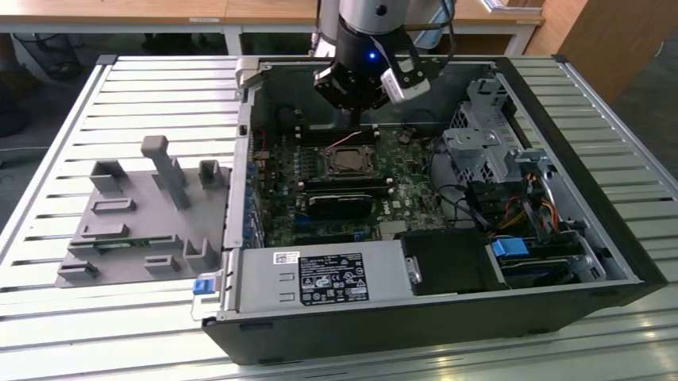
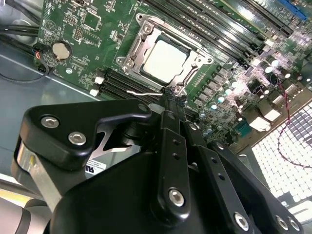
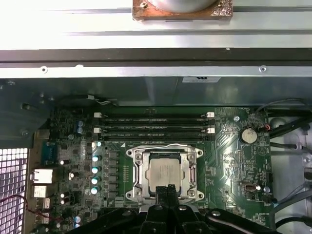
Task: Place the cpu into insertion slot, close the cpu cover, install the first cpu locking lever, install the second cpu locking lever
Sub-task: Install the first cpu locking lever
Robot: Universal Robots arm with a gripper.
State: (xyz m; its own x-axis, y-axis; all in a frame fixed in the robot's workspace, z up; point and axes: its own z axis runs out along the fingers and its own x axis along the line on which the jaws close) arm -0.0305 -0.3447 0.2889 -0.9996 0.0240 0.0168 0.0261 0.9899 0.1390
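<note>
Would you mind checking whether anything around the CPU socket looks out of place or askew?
The cpu sits flat under the closed cpu cover, but a thin wire locking lever juts free beside it, apparently unlatched, right at the tip of the gripper. Nothing else stands out.

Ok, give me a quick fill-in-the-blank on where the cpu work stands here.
1. The cpu rests in the ____.
2. The cpu cover lies ____ over it.
3. The end effector reaches into the computer from ____.
4. The grey holder lies to the exterior view's ____ of the computer.
Missing words: insertion slot; closed; above; left.
</note>
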